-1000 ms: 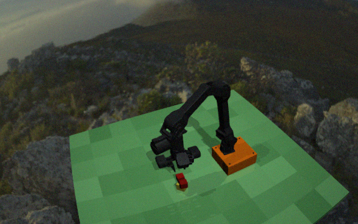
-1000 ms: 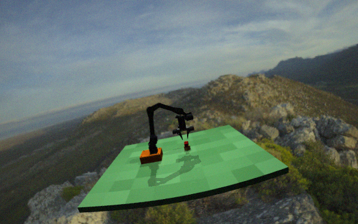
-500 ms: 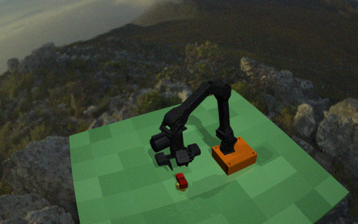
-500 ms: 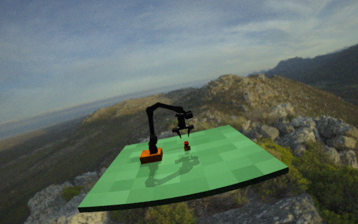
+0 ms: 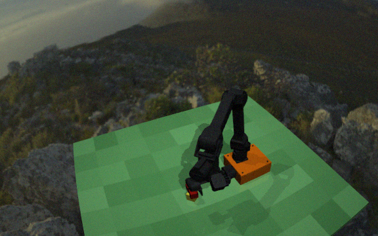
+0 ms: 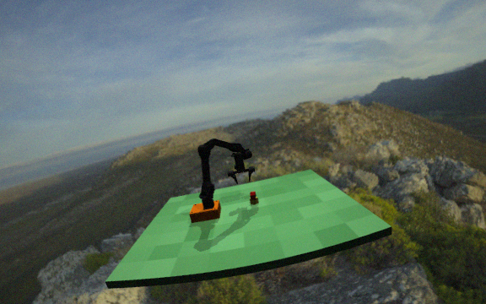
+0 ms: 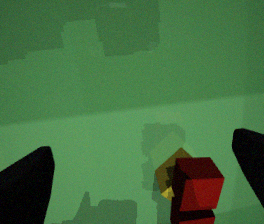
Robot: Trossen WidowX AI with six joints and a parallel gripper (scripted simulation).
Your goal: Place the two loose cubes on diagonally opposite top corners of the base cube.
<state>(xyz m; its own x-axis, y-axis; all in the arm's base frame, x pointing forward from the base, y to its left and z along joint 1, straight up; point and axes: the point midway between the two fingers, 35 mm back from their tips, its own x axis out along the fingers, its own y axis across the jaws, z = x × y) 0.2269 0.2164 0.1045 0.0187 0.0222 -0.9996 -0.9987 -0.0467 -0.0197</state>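
The yellow base cube (image 5: 189,198) (image 6: 254,202) (image 7: 168,172) sits on the green table, mostly covered from above. One red cube (image 5: 193,195) (image 7: 200,194) rests on it. The second red cube (image 7: 197,221) is beside the first, cut off by the wrist view's lower edge, with a dark narrow gap between them. In the exterior view the red cubes (image 6: 253,194) overlap and look level. My gripper (image 6: 244,181) (image 7: 145,148) is wide open and empty, above and to the side of the cubes, touching nothing that I can see. In the top view a finger partly hides the cubes.
The arm stands on an orange base block (image 5: 258,162) (image 6: 205,214) on the green table (image 5: 136,200) (image 6: 302,211). The arm's shadow falls across the table. Rocks and bushes lie beyond the table's edges.
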